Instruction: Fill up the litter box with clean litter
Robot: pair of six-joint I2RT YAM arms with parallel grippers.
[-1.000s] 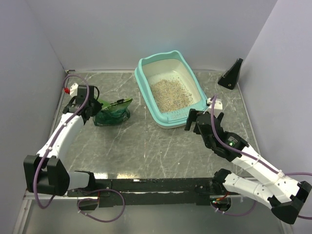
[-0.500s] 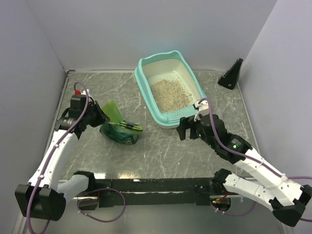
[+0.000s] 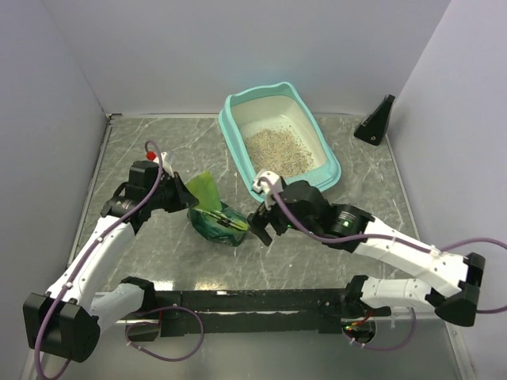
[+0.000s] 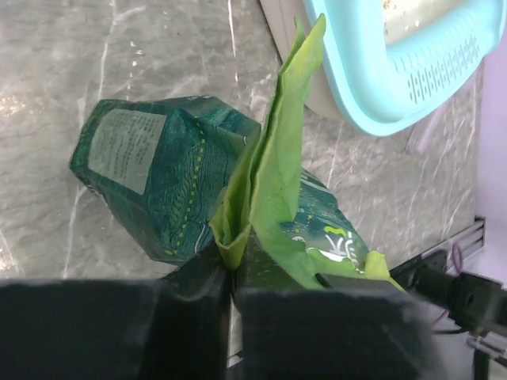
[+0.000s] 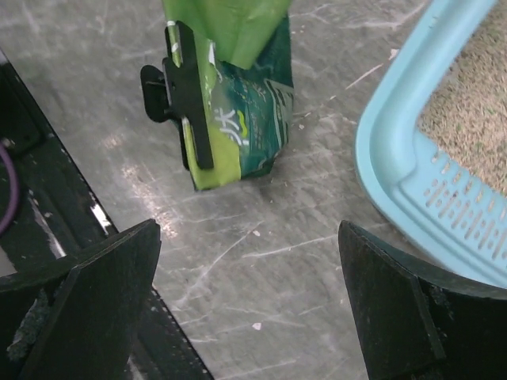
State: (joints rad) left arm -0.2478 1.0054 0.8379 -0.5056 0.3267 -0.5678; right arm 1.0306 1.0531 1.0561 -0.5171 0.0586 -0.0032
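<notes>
The litter box (image 3: pixel 234 119), teal rim and cream pan, stands at the back centre with beige litter (image 3: pixel 277 152) spread in it. A small green glossy bag (image 3: pixel 215 222) lies left of centre, in front of the box. My left gripper (image 3: pixel 181 196) is shut on the bag's light green flap (image 4: pixel 279 150), pinched between the fingers (image 4: pixel 190 305). My right gripper (image 3: pixel 259 226) is open and empty just right of the bag. In the right wrist view the bag (image 5: pixel 245 95) carries a black clip (image 5: pixel 188 95), and the box rim (image 5: pixel 396 170) and litter (image 5: pixel 475 111) lie to the right.
A black triangular stand (image 3: pixel 375 120) sits at the back right by the wall. Walls close in the table on the left, back and right. A black rail (image 3: pixel 238 299) runs along the near edge. The box corner (image 4: pixel 396 87) is close behind the bag.
My left gripper has carried the bag right and nearer, with its flap now raised. My right arm has swung left from the box's front corner to beside the bag.
</notes>
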